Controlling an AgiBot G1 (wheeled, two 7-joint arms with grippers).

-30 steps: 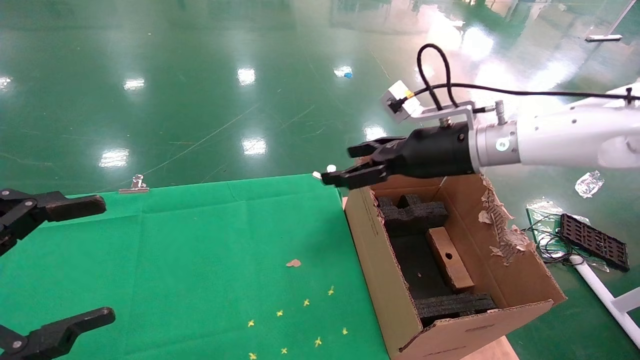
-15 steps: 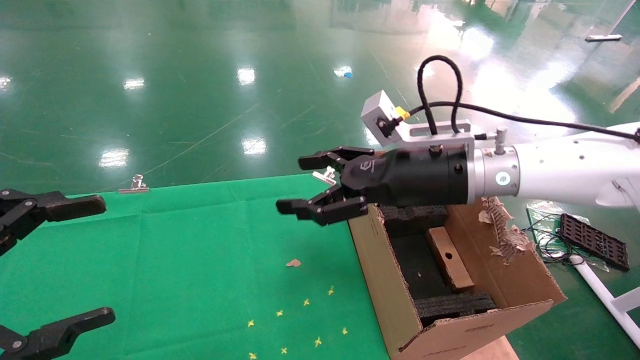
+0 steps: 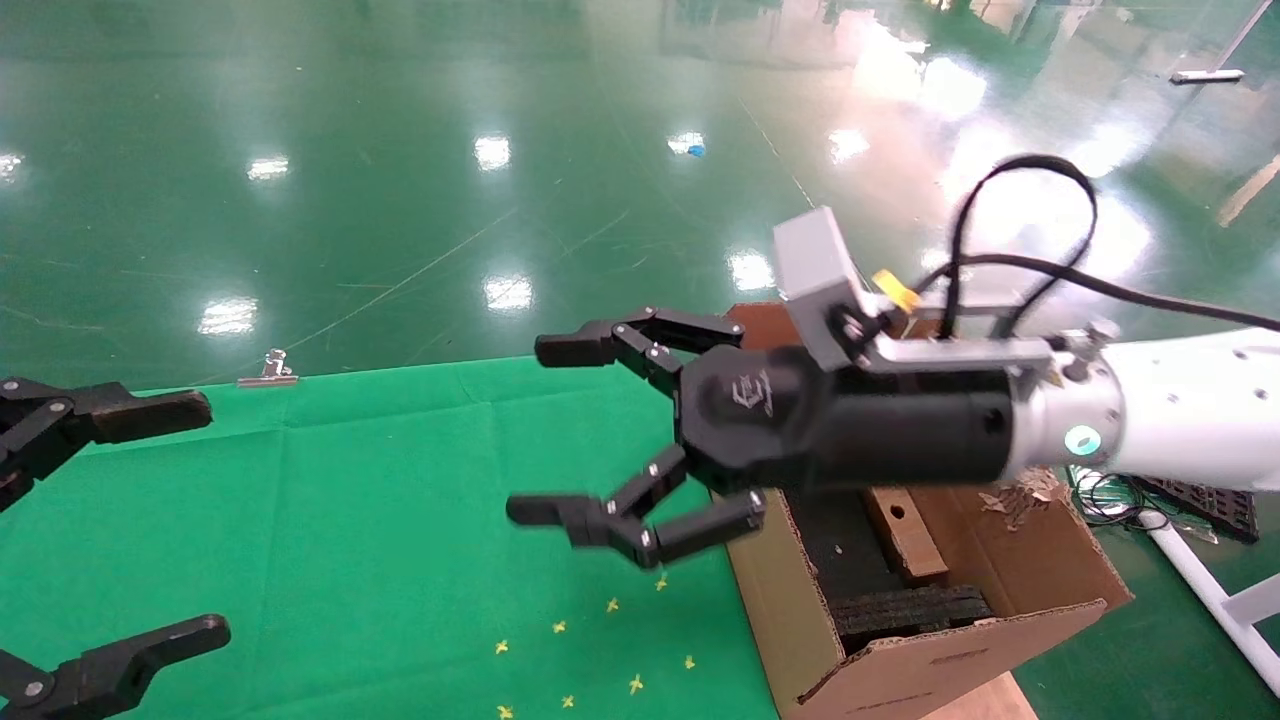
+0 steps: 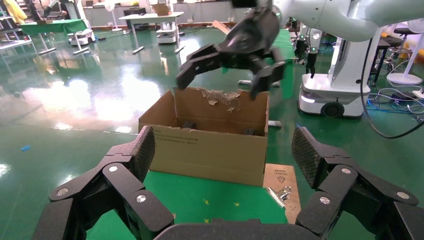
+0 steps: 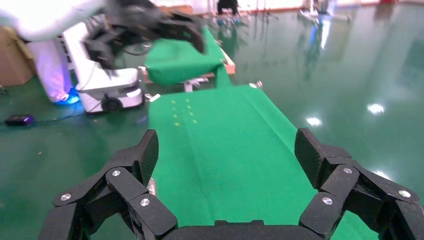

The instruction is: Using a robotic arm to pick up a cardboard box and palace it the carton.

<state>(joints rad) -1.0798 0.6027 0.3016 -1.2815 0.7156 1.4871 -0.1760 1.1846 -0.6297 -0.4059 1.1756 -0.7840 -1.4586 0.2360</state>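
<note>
Left gripper (image 3: 110,520): parked at the left edge of the green-covered counter (image 3: 380,500), fingers spread wide, nothing between them.

Right gripper (image 3: 600,440): one robotic arm (image 3: 1180,440) reaches in from the right, hanging over the counter just left of the carton; fingers wide apart and empty.

Carton (image 3: 790,600): one, standing against the counter's right edge, flaps up, one flap torn.

Cardboard box (image 3: 905,535): one, lying inside the carton between two black foam blocks (image 3: 910,610), hole side up.

Step in hand: judged to be clearing the carton, since the box rests inside and nothing is held.

Doing it well: keep the spread fingers above the carton's near wall; a low swing could snag the flap or shove the carton.

Yellow marks (image 3: 610,605): eight small crosses on the cloth.
</note>
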